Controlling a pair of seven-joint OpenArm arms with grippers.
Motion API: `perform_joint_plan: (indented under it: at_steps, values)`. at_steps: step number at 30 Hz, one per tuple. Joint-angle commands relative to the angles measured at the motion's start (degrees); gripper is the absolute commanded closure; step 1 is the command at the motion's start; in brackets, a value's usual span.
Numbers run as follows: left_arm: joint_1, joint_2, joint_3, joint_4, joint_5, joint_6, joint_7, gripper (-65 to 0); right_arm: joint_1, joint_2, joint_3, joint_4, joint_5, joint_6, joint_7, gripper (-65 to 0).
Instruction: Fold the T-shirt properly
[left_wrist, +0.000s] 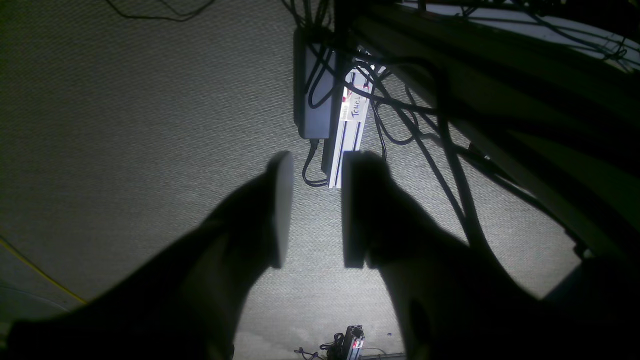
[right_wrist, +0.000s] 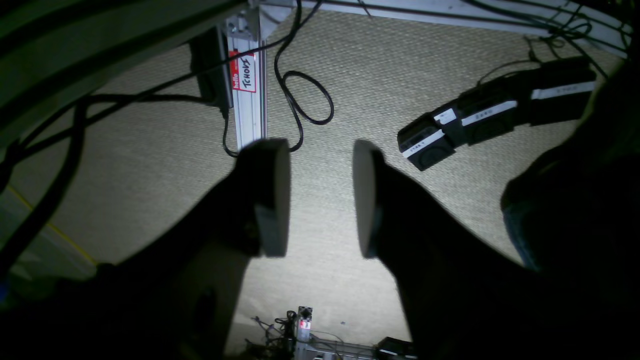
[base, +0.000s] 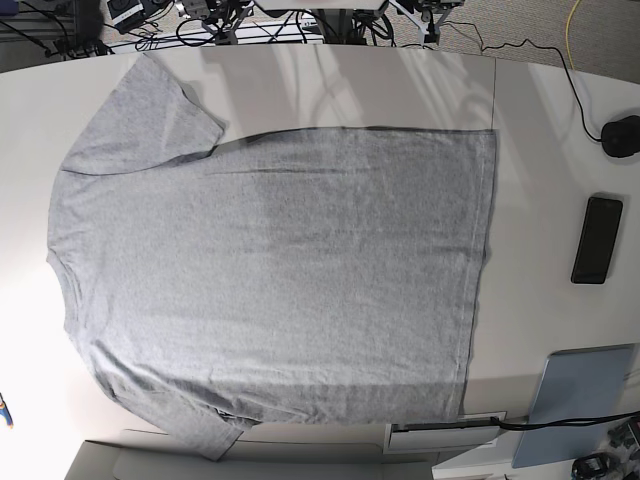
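**A:** T-shirt (base: 270, 270), grey and plain side up, lies spread flat across the white table (base: 540, 130), neck toward the left edge of the overhead view, hem toward the right, one sleeve at the top left and the other at the bottom left. Any fold visible?

**B:** None. Body and both sleeves are laid out in full, so by the look of it the folding has not begun and every fold is left to do.

**A:** And the arms?

**B:** Neither appears over the table. Both wrist cameras look down at woven carpet (left_wrist: 125, 150) and cables (right_wrist: 300, 95) below table level. The left gripper (left_wrist: 314, 210) stands with its jaws apart, nothing between them; the right gripper (right_wrist: 322, 200) likewise, released and empty.

**A:** Anything else on the table?

**B:** A black phone (base: 597, 240) near the right edge and a pale-blue pad (base: 580, 400) at the lower right, both apart from the cloth.
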Motion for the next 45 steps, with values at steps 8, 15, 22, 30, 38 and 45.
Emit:
perform_joint_plan:
  at_steps: [8,15,22,30,38,45]
  values:
    - [0.48,-0.02,-0.02,-0.02,-0.37,-0.24,-0.33,-18.5,-0.17,1.07,0.07,0.31,0.13,0.28,0.42,-21.5]
    - [0.76,-0.07,-0.02,0.02,-0.37,-0.22,-0.33,-18.5,-0.17,1.05,0.07,0.31,0.13,0.28,0.42,-21.5]
    - [0.79,-0.04,-0.02,0.02,-0.37,-0.22,-0.31,-18.5,-0.17,1.05,0.07,0.31,0.13,0.28,0.39,-21.5]
    - [0.98,-0.02,-0.02,0.09,-0.39,-0.22,-0.33,-18.5,-0.17,1.05,0.07,0.31,0.13,0.28,0.15,-21.5]
    - [0.98,-0.02,-0.02,0.94,-0.37,-0.22,-2.01,-18.5,-0.81,1.03,0.07,0.37,0.13,0.28,2.12,-21.5]
    - [0.94,-0.02,-0.02,1.44,-0.37,-0.24,0.31,-18.5,-1.33,1.05,0.07,0.37,0.13,0.26,1.88,-21.5]
